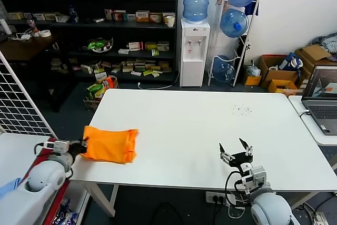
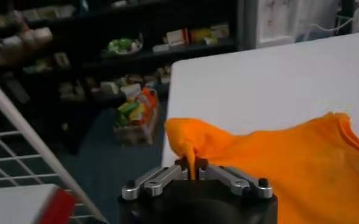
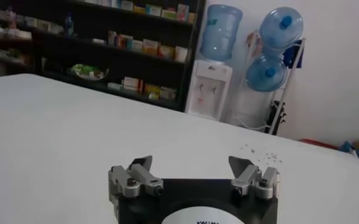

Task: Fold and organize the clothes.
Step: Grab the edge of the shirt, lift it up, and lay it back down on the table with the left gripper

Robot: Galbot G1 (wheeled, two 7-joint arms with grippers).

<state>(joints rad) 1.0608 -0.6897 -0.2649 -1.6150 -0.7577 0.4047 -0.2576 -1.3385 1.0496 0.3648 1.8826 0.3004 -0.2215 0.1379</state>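
Observation:
The bright orange T-shirt point(image 1: 110, 144) lies folded into a small rectangle at the front left corner of the white table point(image 1: 195, 130). My left gripper point(image 1: 82, 146) is at the shirt's left edge, shut on a pinch of orange fabric. In the left wrist view the shirt point(image 2: 289, 164) spreads away from the gripper point(image 2: 192, 165), with a fold of cloth pinched between the jaws. No lettering shows on the shirt. My right gripper point(image 1: 236, 149) is open and empty near the table's front edge, right of centre; it also shows in the right wrist view point(image 3: 191, 167).
A laptop point(image 1: 322, 98) sits on a side table at the right. A wire grid panel point(image 1: 21, 104) stands at the left. Shelves point(image 1: 105, 30), a water dispenser point(image 1: 194, 51) and bottle rack point(image 1: 234, 30) stand behind. Small dark specks point(image 1: 241, 110) mark the table's far right.

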